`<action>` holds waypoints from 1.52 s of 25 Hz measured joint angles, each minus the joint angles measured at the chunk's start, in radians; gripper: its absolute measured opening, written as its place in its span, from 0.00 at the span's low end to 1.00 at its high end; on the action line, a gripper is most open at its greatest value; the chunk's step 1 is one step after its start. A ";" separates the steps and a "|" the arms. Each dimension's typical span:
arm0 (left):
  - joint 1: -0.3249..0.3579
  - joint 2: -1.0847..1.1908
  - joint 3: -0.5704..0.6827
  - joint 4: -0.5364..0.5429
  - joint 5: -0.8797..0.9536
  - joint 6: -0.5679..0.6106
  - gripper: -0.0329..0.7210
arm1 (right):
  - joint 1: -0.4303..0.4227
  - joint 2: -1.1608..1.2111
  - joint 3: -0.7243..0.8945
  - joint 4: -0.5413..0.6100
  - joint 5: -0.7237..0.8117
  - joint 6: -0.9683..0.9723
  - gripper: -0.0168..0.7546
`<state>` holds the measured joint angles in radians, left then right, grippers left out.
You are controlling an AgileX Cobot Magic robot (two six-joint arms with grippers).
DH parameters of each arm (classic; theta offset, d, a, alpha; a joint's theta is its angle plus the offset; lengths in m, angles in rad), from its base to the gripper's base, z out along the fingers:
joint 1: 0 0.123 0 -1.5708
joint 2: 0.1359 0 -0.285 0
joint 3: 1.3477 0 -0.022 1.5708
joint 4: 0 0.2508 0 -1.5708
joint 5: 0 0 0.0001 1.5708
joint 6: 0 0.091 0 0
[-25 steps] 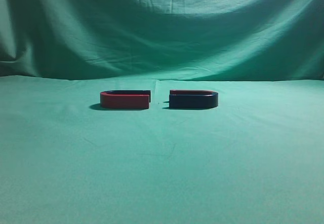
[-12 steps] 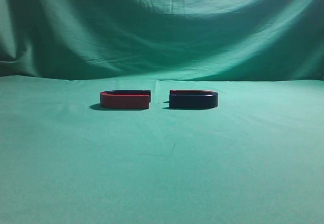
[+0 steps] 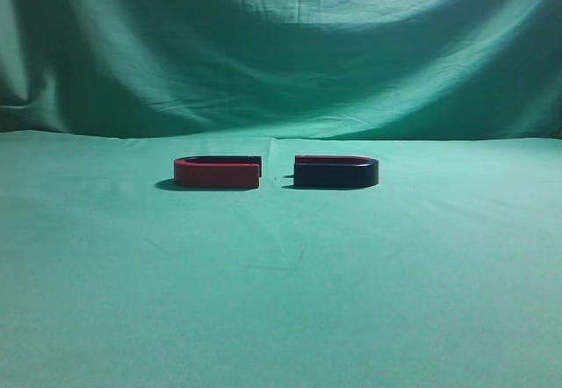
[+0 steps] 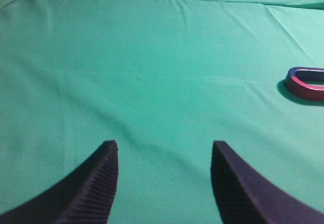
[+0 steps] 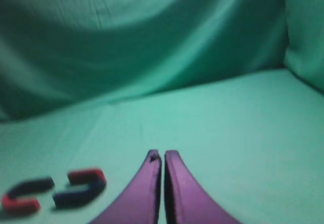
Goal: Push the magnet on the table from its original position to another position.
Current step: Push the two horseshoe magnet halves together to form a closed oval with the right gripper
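The right hand [image 5: 163, 155], pressed together, and the spread left hand [image 4: 164, 150] are held clear of the magnet [image 3: 336, 172], judged rigid, heavy, best pushed at its curved end across the desk [image 3: 281, 300].

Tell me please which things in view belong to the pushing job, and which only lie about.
Belong to the job:
- red-fronted magnet
- dark-fronted magnet
- right end effector, shut
- left end effector, open

Only lying about:
- green cloth over the table and behind it

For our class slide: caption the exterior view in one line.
Two horseshoe magnets, red and dark, lie apart, open ends facing, on a green cloth.
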<state>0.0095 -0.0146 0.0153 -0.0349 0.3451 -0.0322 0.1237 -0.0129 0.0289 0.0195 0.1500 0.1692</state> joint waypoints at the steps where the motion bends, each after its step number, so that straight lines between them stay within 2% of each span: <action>1: 0.000 0.000 0.000 0.000 0.000 0.000 0.57 | 0.000 0.000 0.000 0.020 -0.071 0.004 0.02; 4: 0.000 0.000 0.000 0.000 0.000 0.000 0.57 | 0.000 0.000 0.000 0.047 -0.233 0.010 0.02; 7: 0.000 0.000 0.000 0.000 0.000 0.000 0.57 | 0.000 0.000 -0.051 0.049 -0.191 0.002 0.02; 12: 0.000 0.000 0.000 0.000 0.000 0.000 0.57 | 0.000 0.153 -0.278 0.049 0.060 -0.050 0.02; 20: 0.000 0.000 0.000 0.000 0.000 0.000 0.57 | 0.000 0.682 -0.651 0.051 0.658 -0.119 0.02; 22: 0.000 0.000 0.000 0.000 0.000 0.000 0.57 | 0.000 0.813 -0.714 0.051 0.734 -0.165 0.02; 29: 0.000 0.000 0.000 0.000 0.000 0.000 0.57 | 0.000 1.086 -0.829 0.099 0.741 -0.179 0.02; 33: 0.000 0.000 0.000 0.000 0.000 0.000 0.57 | 0.006 1.219 -0.923 0.134 0.797 -0.218 0.02; 38: 0.000 0.000 0.000 0.000 0.000 0.000 0.57 | 0.134 1.386 -1.024 0.136 0.815 -0.224 0.02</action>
<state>0.0095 -0.0146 0.0153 -0.0349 0.3451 -0.0322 0.2572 1.3728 -0.9955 0.1556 0.9653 -0.0550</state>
